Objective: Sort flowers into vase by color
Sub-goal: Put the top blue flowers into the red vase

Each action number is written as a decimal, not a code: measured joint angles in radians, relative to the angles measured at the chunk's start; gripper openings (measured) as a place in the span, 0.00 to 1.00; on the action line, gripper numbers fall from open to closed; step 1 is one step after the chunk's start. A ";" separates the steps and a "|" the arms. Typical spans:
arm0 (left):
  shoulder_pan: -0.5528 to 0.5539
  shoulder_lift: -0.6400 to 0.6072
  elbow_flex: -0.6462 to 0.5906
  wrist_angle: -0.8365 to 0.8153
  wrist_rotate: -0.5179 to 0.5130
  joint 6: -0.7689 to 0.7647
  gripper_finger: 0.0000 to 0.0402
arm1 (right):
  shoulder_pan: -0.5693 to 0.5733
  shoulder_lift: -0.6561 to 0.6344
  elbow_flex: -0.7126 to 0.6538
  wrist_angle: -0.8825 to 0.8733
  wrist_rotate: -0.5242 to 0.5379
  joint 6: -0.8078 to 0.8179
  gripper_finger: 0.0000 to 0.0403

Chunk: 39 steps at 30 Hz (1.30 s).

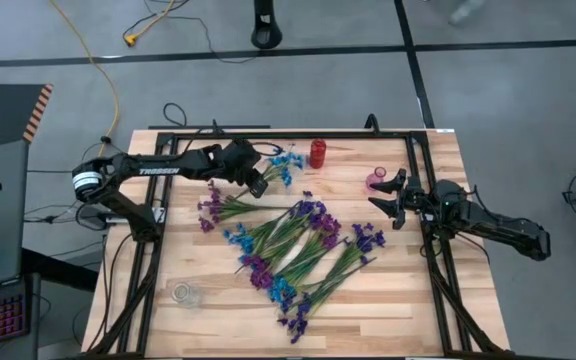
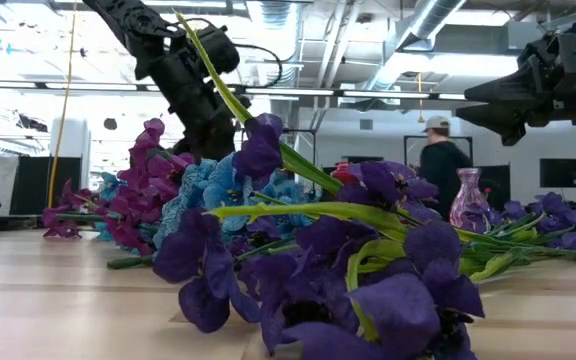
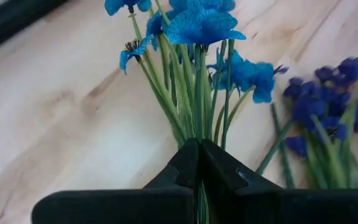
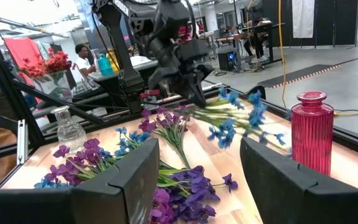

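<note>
The left gripper [image 1: 265, 180] sits at upper centre of the high view, clenched on a bunch of blue flowers [image 1: 284, 165] by their green stems, blossoms pointing toward the red vase [image 1: 317, 152] near the table's top edge. In the left wrist view the fingers [image 3: 185, 168] pinch the stems tight. The right gripper [image 1: 388, 198] hovers at right of centre, jaws spread, grasping nothing, just beside the pink vase [image 1: 376, 181]. The remaining flowers [image 1: 298, 255], blue, magenta and violet, lie scattered across the middle of the wooden table [image 1: 208, 320]. A clear vase [image 1: 184, 293] stands lower left.
</note>
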 joint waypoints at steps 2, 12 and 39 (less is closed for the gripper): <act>0.000 -0.023 0.008 0.003 0.000 0.009 0.00 | 0.000 0.000 0.000 0.000 0.000 0.000 0.63; 0.000 -0.189 0.008 0.038 0.000 0.006 0.00 | 0.004 0.000 -0.003 0.020 -0.002 0.000 0.63; -0.006 0.147 0.007 1.290 0.013 0.161 0.00 | 0.004 0.000 -0.002 0.044 0.000 -0.002 0.63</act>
